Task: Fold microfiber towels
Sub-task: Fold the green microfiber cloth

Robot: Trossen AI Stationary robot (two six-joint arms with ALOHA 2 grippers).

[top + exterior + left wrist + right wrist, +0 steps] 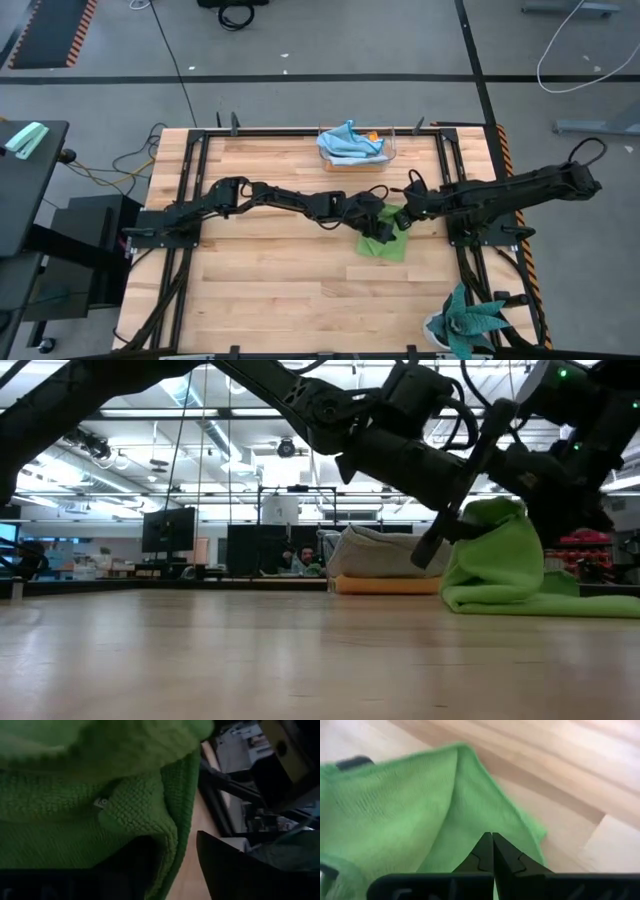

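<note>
While the wooden worktop (280,270) carries it, the lime green towel (384,240) lies bunched just in front of the clear box (390,158), which holds the light blue towel (348,143); I judge a fold is being laid down. On the green towel's left edge, the left gripper (378,226) shows its fingers apart with cloth lying against one of them, and whether it grips any I cannot tell. At the towel's far edge, the right gripper (492,851) is fully closed with its tips over the cloth; nothing visibly pinched. To do this well, lower the raised hump flat, align the edges, then withdraw sideways without dragging fabric.
</note>
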